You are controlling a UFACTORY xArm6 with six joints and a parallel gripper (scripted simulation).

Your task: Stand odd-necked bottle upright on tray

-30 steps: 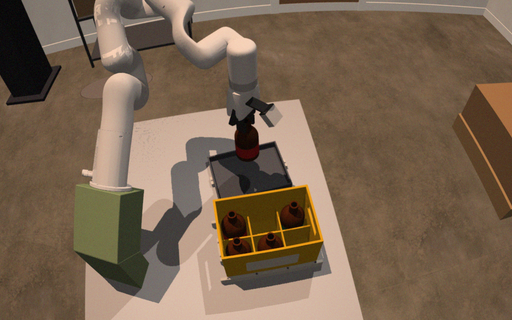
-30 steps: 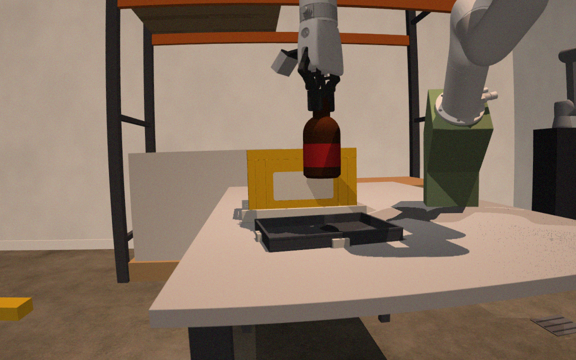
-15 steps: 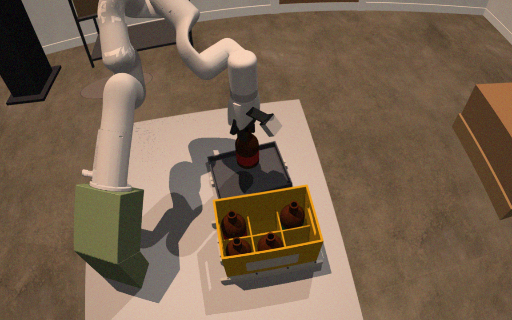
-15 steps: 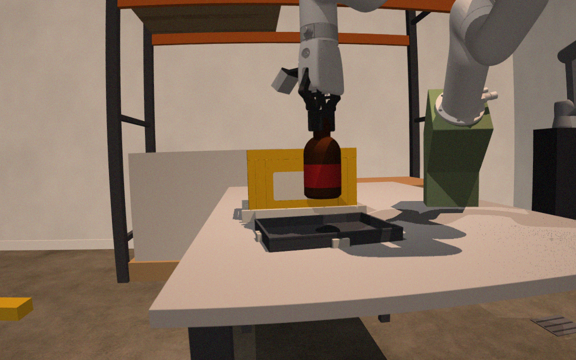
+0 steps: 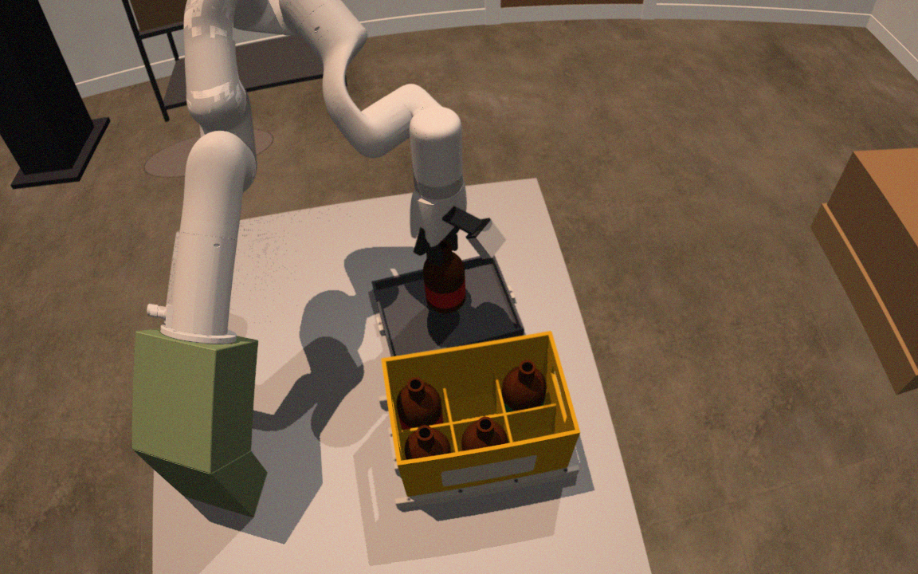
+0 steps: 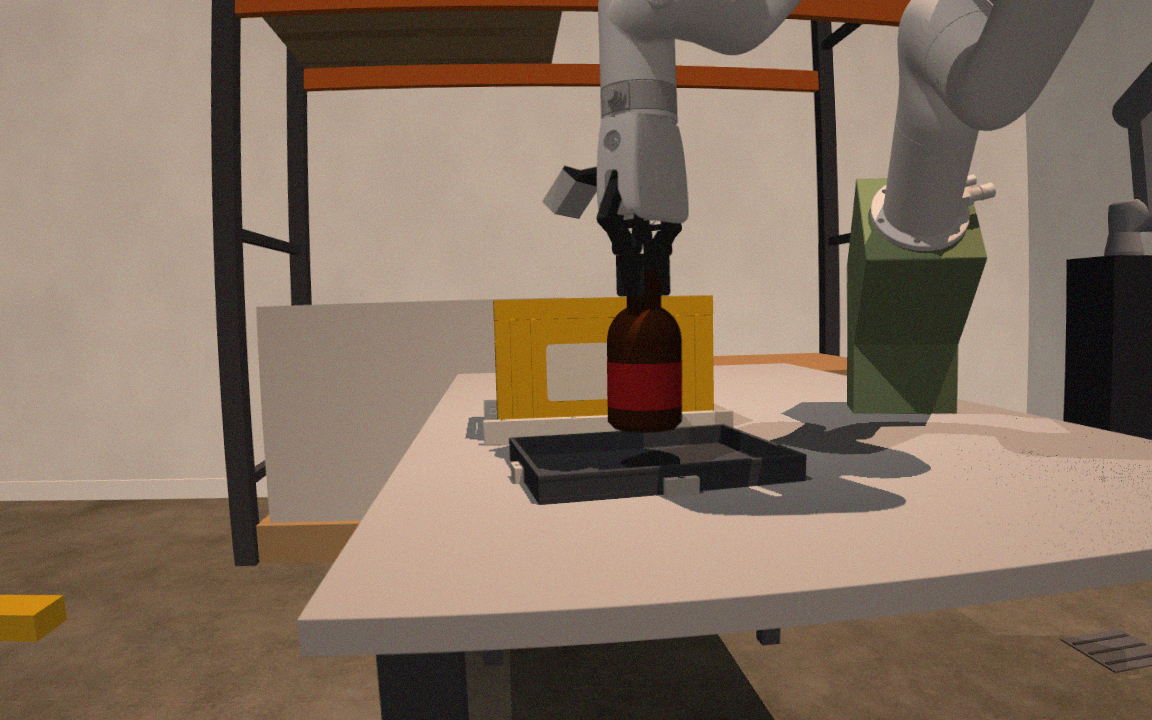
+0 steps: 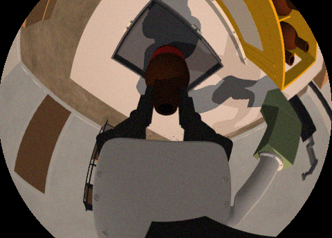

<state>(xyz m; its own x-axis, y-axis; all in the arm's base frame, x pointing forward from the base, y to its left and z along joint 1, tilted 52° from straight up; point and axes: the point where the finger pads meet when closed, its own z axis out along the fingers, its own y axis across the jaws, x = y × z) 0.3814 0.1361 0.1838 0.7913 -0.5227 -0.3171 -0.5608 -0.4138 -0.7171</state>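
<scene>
My gripper (image 5: 438,245) is shut on the neck of a brown bottle with a red label (image 5: 444,282). The bottle hangs upright over the dark tray (image 5: 448,305). In the exterior view its base (image 6: 644,420) is a little above the tray floor (image 6: 656,461), about level with the rim. The wrist view shows the fingers around the bottle's neck, with the tray (image 7: 166,46) below. The yellow crate (image 5: 480,414) holds several brown bottles, such as one at the back right (image 5: 523,383) and one at the left (image 5: 417,402). Two cells are empty.
The crate stands right next to the tray's near edge on the white table. The arm's green base block (image 5: 193,399) stands at the table's left. A metal shelf rack (image 6: 258,268) and a brown cardboard box (image 5: 900,249) stand off the table.
</scene>
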